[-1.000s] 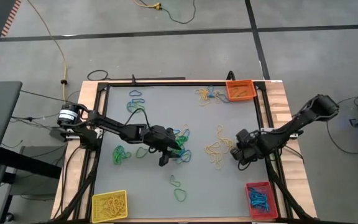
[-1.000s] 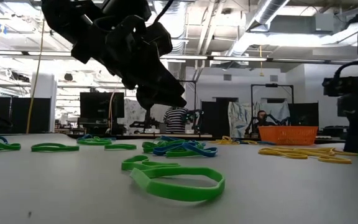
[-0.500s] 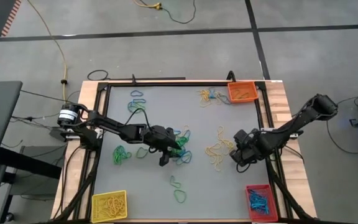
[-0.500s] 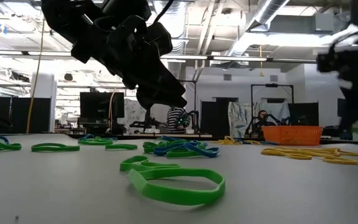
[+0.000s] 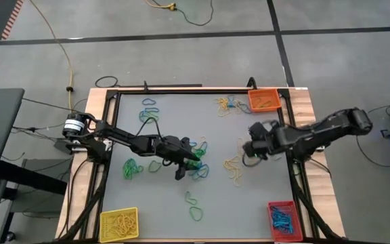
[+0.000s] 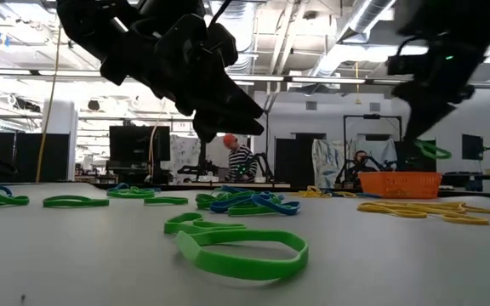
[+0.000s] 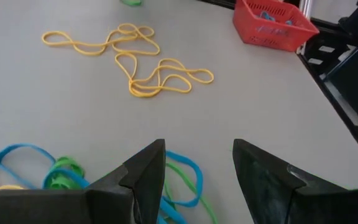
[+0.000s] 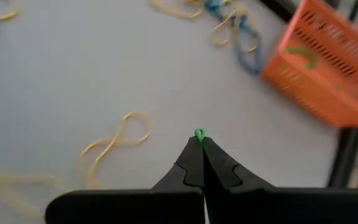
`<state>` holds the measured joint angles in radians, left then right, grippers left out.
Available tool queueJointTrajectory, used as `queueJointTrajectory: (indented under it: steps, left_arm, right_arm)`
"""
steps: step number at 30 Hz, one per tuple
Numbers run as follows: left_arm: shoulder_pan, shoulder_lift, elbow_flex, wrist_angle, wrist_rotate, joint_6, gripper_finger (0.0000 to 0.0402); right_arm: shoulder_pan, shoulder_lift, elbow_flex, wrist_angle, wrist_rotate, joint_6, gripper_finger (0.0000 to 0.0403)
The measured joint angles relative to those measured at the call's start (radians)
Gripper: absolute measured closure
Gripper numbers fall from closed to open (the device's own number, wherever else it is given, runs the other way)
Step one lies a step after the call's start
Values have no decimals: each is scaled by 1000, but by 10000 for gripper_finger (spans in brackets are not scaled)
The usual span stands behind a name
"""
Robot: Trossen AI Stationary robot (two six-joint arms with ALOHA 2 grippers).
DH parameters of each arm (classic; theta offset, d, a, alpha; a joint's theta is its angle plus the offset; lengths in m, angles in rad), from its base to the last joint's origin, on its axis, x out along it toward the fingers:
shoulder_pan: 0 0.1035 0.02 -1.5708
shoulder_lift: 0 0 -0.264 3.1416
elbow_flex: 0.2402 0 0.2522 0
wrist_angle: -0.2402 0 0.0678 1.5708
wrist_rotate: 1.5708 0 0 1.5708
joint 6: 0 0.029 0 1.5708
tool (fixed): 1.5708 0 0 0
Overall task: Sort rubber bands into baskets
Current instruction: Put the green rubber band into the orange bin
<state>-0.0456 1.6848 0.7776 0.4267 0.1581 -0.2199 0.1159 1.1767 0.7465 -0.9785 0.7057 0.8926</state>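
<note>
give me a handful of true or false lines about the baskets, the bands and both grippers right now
1. The right gripper is shut on a green rubber band. True.
2. The left gripper is shut tight. False: its fingers stand apart, above blue and green bands.
3. The orange basket sits at a far corner of the table, on the right arm's side. True.
4. The red basket holds yellow bands. False: it holds blue ones.
5. The yellow basket holds yellow bands. True.
6. No yellow bands lie loose on the table. False: a bunch of loose yellow bands lies on the grey top.
</note>
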Motion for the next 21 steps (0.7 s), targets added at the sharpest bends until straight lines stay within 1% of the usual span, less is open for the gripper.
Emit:
queueJointTrajectory:
  steps: [5,11,17,21]
  left_arm:
    - [0,0,0,1,0,21,223]
    - [0,0,0,1,0,28,223]
    - [0,0,0,1,0,47,223]
    - [0,0,0,0,0,73,223]
  right_arm:
    - [-250,0,21,78,-13,-265,386]
    - [-568,0,32,261,-156,-572,385]
    - [-831,8,33,429,-313,-751,384]
    - [-956,34,34,510,-408,-814,384]
